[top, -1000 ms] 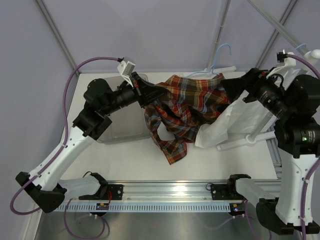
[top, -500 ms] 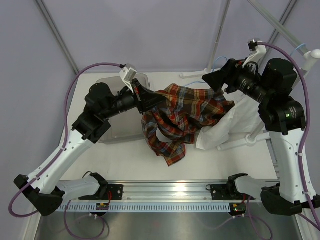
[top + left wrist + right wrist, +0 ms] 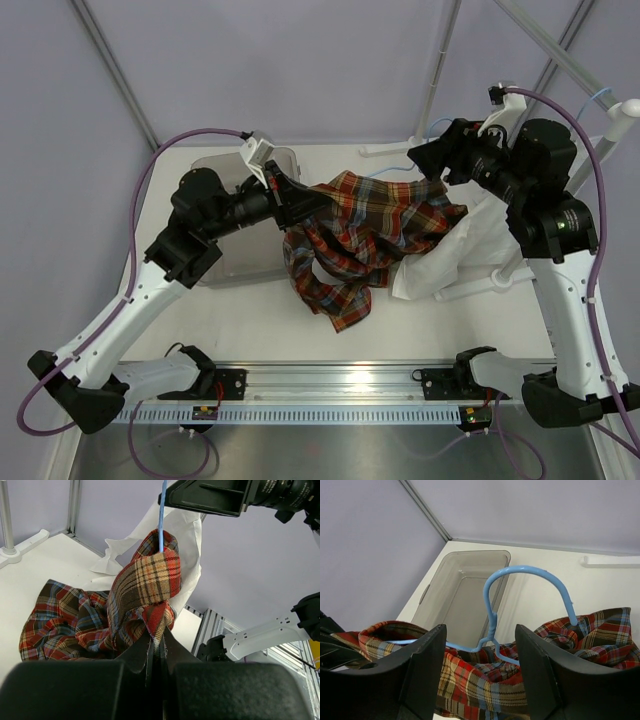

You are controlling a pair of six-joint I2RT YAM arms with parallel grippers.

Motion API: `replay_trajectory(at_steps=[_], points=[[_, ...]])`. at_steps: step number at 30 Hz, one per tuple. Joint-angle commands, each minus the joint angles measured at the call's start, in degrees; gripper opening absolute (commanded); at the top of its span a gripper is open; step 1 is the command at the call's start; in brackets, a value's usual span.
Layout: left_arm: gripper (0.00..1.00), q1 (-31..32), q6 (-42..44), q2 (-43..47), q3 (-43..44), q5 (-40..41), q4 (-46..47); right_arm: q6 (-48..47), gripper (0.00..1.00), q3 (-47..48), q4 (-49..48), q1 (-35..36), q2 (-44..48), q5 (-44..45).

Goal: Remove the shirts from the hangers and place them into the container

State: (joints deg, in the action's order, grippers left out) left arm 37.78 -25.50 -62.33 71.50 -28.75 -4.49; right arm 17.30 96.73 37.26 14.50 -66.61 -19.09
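- The left tool (image 3: 156, 642) has its fingers pressed together, pinching a bunched fold of the plaid shirt (image 3: 145, 585) and holding that fold up off the counter (image 3: 250, 320).
- The right tool (image 3: 481, 640) has its fingers spread well apart. The hook of the light-blue hanger (image 3: 530, 571) rises in the gap between them, and neither finger can be seen touching the wire.
- The hanger's lower wire runs down into the plaid cloth; the shirt is draped around it.
- The plaid shirt is stretched between the two tools, and its loose lower part hangs toward the counter in a crumpled heap.
- The container (image 3: 462, 596) sits on the counter to the left of the shirt, partly under the left arm. No shirt lies in it.
- The white shirt (image 3: 455, 255) hangs from the rack at the right, touching the plaid one, below the right arm.
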Motion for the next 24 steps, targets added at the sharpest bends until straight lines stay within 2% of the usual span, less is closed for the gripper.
replay_trajectory(at_steps=[1,7,10,11,12,14,16,18,19,21,22,24], points=[[0.0,-0.1,-0.8,1.7,-0.4,-2.3,4.1,-0.7,0.63,-0.9,-3.9,0.4,0.0,1.1],[0.0,0.0,-0.8,2.0,-1.0,-2.6,4.1,-0.2,0.53,-3.1,-6.1,0.5,-0.7,0.9],[0.0,-0.1,-0.6,1.9,-0.9,-2.6,4.1,-0.1,0.4,-3.9,-6.6,0.5,-0.5,1.1],[0.0,-0.1,-0.6,1.9,-0.9,-2.6,4.1,0.1,0.32,-4.2,-6.9,0.6,-0.4,0.8],[0.0,0.0,-0.6,1.9,-1.0,-2.7,4.1,0.2,0.17,-4.4,-7.0,0.7,-0.2,0.7],[0.0,0.0,-0.8,1.8,-1.2,-2.6,4.1,0.2,0.15,-4.9,-6.9,0.8,-0.1,0.7],[0.0,-0.1,-1.0,1.6,-1.2,-2.7,5.4,0.1,0.01,-5.2,-7.3,1.0,0.3,0.9],[0.0,-0.1,-1.0,1.4,-1.0,-3.0,5.0,0.0,0.0,-4.7,-6.8,1.1,0.1,1.5],[0.04,-0.1,-1.0,1.3,-0.9,-3.2,4.7,-0.2,0.0,-4.2,-6.4,1.3,-0.1,1.7],[0.2,-0.1,-0.7,2.0,-1.3,-3.5,3.2,-0.3,0.0,-3.0,-5.5,1.4,-0.1,3.1],[0.32,-0.1,-0.7,2.6,-1.7,-3.3,2.7,-0.5,0.0,-2.7,-5.4,1.6,0.0,3.2],[0.42,-0.1,-0.4,4.7,-3.2,-2.0,1.4,-0.6,0.0,-1.2,-4.4,1.6,0.1,4.3]])
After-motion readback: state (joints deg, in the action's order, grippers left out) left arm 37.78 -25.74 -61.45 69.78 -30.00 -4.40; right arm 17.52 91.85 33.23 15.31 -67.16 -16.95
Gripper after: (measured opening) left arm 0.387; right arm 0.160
